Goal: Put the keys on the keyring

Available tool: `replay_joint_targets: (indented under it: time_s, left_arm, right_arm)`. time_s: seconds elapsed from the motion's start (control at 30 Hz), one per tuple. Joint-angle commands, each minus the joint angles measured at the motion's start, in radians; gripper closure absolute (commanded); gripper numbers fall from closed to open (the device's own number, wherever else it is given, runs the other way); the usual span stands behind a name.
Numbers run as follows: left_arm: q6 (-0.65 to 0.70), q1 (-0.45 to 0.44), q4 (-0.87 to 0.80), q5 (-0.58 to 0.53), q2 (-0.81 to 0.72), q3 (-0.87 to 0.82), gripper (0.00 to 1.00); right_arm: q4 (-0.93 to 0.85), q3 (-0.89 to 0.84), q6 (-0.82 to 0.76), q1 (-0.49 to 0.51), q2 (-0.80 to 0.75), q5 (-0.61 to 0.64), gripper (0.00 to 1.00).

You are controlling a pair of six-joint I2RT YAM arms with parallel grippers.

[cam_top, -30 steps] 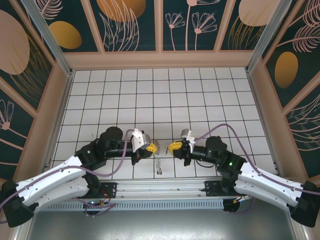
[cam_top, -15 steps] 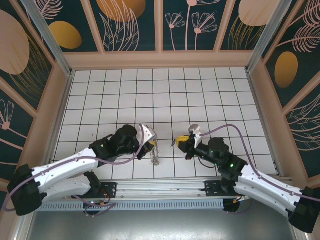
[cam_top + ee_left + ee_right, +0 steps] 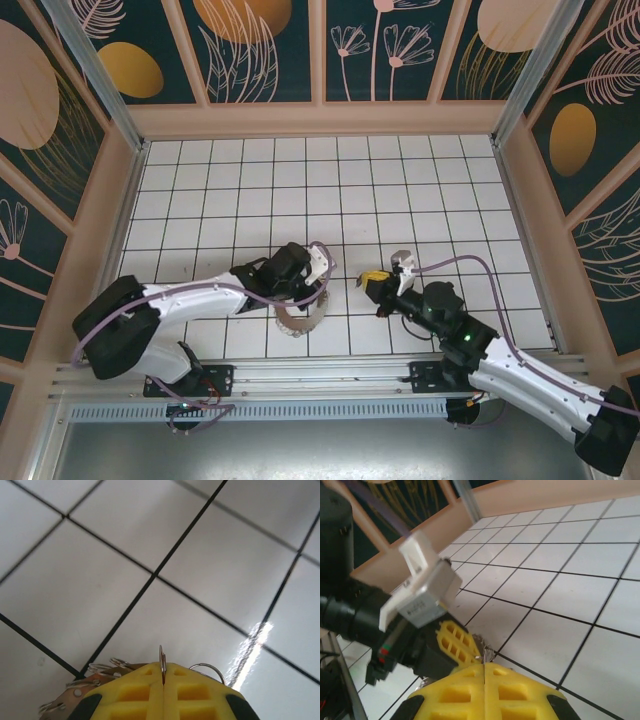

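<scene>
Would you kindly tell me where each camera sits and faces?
Top external: above and behind, looking down at the tiled floor; left arm, right arm show.
Left wrist: low, facing the floor; left gripper shows, shut on the keyring.
Right wrist: low, facing the left gripper; right gripper shows, shut.
Shared: all three show the left gripper.

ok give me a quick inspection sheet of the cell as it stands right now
surface: white tiled table with black grid lines; glare streak in the left wrist view
job's things: keyring sits under the left arm's tip, close to the near edge, its rim fringed with small loops
clutter: nothing seen
grippers: left gripper shut on a thin loop of the keyring; right gripper shut on a small metal key, apart from the keyring
cables: purple cable arcs loosely over the right arm; another runs along the left arm
surroundings: floral wall panels in wooden frames on three sides; metal rail along the near edge
</scene>
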Motion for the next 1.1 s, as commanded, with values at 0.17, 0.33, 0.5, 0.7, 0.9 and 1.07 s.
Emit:
replay_joint_targets:
  time_s: [0.17,0.33,0.5,0.7,0.9,1.07]
  left_arm:
    - [-0.038,0.059,0.076,0.050,0.110,0.047,1.00]
    - [-0.055,0.062,0.060,0.041,0.125,0.058,0.73]
    - [-0.048,0.062,0.003,0.008,0.079,0.058,0.52]
    - [-0.038,0.062,-0.084,0.022,-0.042,0.006,0.47]
    - [-0.058,0.062,-0.107,0.033,-0.137,-0.027,0.46]
    - [-0.078,0.061,-0.041,0.051,-0.149,-0.055,0.45]
  right_arm:
    - [0.004,-0.041,0.101,-0.065,-0.014,0.036,1.00]
    - [0.020,-0.053,0.108,-0.083,-0.011,0.009,1.00]
    - [0.015,-0.060,0.123,-0.099,0.001,-0.008,1.00]
    - [0.033,-0.070,0.137,-0.113,0.039,-0.058,1.00]
    - [0.033,-0.059,0.181,-0.119,0.144,-0.080,1.00]
    - [0.079,-0.075,0.245,-0.122,0.244,-0.123,1.00]
